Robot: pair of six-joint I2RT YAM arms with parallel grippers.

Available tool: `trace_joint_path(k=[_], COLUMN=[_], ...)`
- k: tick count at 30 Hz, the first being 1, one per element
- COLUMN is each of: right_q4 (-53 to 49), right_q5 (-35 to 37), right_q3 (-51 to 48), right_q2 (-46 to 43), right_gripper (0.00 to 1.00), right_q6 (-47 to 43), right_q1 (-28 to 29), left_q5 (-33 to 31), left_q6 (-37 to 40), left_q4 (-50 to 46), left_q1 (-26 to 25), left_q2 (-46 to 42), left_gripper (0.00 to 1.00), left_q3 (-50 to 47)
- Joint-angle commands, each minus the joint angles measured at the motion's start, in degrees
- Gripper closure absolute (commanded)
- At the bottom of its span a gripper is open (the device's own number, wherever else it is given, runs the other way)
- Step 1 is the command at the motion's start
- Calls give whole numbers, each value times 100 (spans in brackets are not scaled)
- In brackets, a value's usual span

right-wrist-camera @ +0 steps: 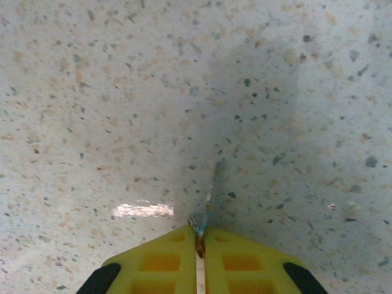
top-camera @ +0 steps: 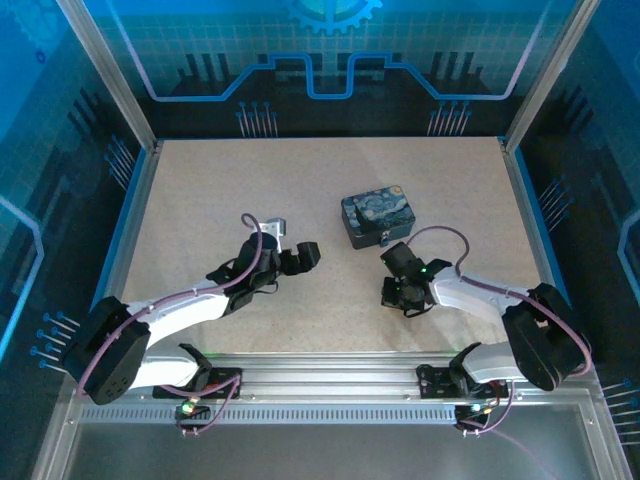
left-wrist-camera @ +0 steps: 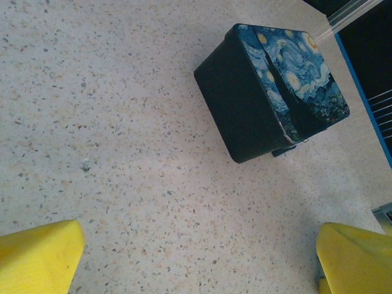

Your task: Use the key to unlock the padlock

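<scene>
My right gripper (right-wrist-camera: 199, 236) is shut on the key (right-wrist-camera: 207, 205). The key is a thin pale sliver that pokes forward from between the yellow pads, close above the speckled tabletop. In the top view this gripper (top-camera: 400, 292) hovers just in front of the starry-night tin (top-camera: 378, 218). A small dark bluish piece, apparently the padlock (left-wrist-camera: 286, 150), peeks out at the tin's (left-wrist-camera: 269, 92) lower edge, mostly hidden. My left gripper (left-wrist-camera: 196, 266) is open, with bare table between its yellow pads (left-wrist-camera: 38, 257). It sits left of the tin in the top view (top-camera: 300, 258).
The table (top-camera: 200, 200) is a speckled beige board fenced by aluminium posts and blue walls. The tin stands right of centre, between the two grippers and slightly beyond them. A blue rail (left-wrist-camera: 361, 92) marks the table's edge past the tin.
</scene>
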Motion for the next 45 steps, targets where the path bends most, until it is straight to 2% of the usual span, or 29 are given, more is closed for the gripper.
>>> trace_joint_path(k=[1, 7, 12, 19, 25, 28, 33, 37, 45], right_q4=[-98, -162, -162, 276, 1168, 1943, 3260, 3560, 3590], right_q5=[19, 159, 241, 242, 261, 196, -500, -675, -268], right_q3=[30, 75, 180, 198, 96, -162, -728, -839, -755], right_q2=[29, -145, -384, -1022, -1709, -2109, -2640, -2774, -2670], right_gripper=[93, 99, 100, 100, 100, 100, 100, 100, 100], right_q6=[-74, -352, -955, -2277, -3763, -4783, -6204, -6768, -7268], right_q1=[87, 87, 88, 102, 259, 415, 518, 579, 950], left_q5=[-108, 35, 425, 1171, 1777, 2047, 2340, 2605, 2912], left_q6=[188, 65, -181, -609, -1041, -1025, -1033, -1126, -1326], left_q4=[-87, -216, -393, -618, -383, -371, -215, 90, 660], left_q1=[-39, -43, -33, 33, 149, 146, 142, 128, -143], left_q2=[-130, -140, -158, -193, -184, -150, -123, -81, 316], left_gripper=[1, 1, 1, 1, 3, 6, 14, 21, 33], left_q3=[162, 266, 440, 771, 954, 1116, 1178, 1158, 1288])
